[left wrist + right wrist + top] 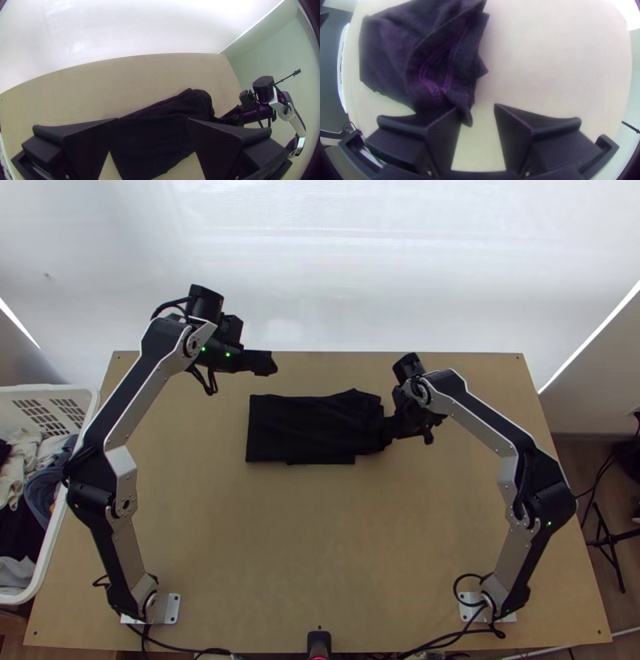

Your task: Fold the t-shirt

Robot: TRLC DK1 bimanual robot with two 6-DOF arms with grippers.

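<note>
The black t-shirt (296, 428) lies folded into a rough rectangle, its right end bunched. My left gripper (262, 363) is over the table beyond the shirt's far left corner. At the bunched end is my right gripper (387, 430). The left wrist view shows the left gripper (153, 121) open, with the shirt (151, 143) showing between its fingers. In the right wrist view the right gripper (478, 108) is open, and a crumpled edge of the shirt (390, 56) with a visible seam meets one finger; the gap holds a small tip of cloth.
A white basket (50, 556) with clothes stands at the table's left side. Bare wood of the table (320, 540) extends between the shirt and the near edge. A white screen (336, 268) rises behind the far edge.
</note>
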